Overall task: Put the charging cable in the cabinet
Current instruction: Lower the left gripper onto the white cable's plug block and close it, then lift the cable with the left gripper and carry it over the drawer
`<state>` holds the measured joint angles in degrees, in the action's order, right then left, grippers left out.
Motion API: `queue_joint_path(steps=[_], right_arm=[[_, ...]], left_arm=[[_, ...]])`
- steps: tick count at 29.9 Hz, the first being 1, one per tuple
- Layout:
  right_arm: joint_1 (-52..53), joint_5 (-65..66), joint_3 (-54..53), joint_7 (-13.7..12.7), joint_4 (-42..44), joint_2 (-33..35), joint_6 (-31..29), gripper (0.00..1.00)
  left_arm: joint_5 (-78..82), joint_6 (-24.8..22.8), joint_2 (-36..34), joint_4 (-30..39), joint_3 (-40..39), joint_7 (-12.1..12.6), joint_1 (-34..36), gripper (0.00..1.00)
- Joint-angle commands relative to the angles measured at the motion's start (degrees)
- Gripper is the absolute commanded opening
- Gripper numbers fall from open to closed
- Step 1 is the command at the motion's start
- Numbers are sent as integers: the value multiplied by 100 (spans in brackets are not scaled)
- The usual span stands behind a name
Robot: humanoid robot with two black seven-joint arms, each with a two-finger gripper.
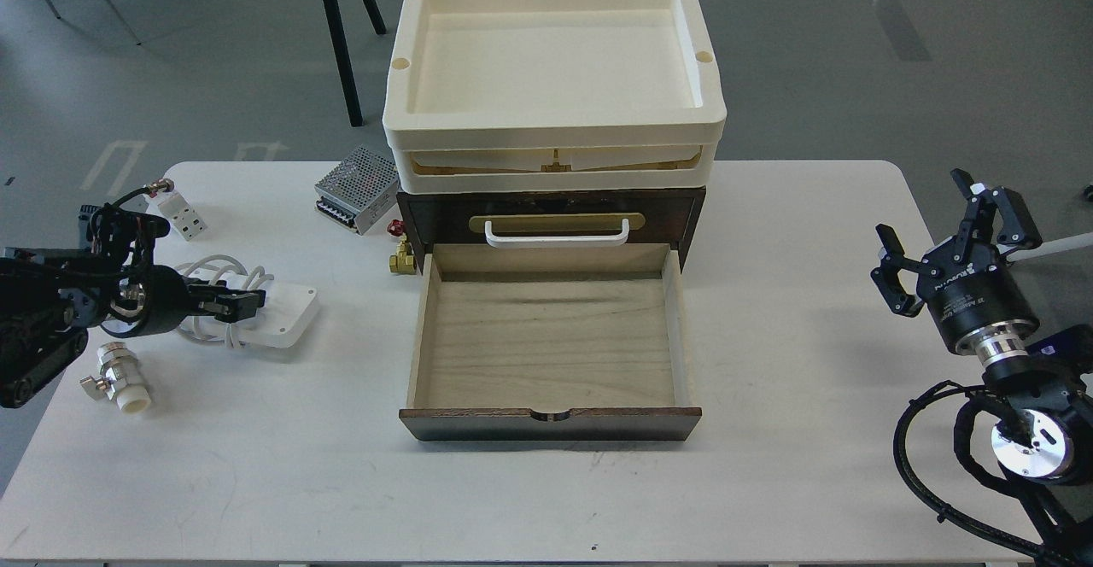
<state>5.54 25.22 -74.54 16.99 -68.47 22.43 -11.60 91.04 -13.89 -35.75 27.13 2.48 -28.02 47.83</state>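
The charging cable (286, 318), a flat white block with its white cord coiled at its left end, lies on the table left of the cabinet. My left gripper (242, 302) is low over the coil, with its dark fingers lying across the cord. I cannot tell whether they grip it. The cabinet (683, 208) is a dark brown box in the middle of the table. Its pale wood drawer (551, 336) is pulled out towards me and is empty. My right gripper (943, 241) is open and empty at the right table edge, far from both.
Cream trays (555, 136) are stacked on the cabinet. A silver perforated box (359, 187) and a small brass valve (403, 258) sit by the cabinet's left side. A white-and-red block (181, 213) and a metal fitting (119, 379) lie near my left arm.
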Motion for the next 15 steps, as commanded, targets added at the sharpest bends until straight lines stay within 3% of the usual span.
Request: queue_joint_path(steps=[1,7,15], right_arm=[[0,0,1,-3,0,-2,0,99],[0,0,1,-3,0,-2,0,99],[0,0,9,6,0,-2,0,99]], left_arm=[[-42,184,-19,-6,-2,2,42,3],[-77,545,-107,12,-46,2,69,0],[-805,572,-731,73,-344,2,183,0]])
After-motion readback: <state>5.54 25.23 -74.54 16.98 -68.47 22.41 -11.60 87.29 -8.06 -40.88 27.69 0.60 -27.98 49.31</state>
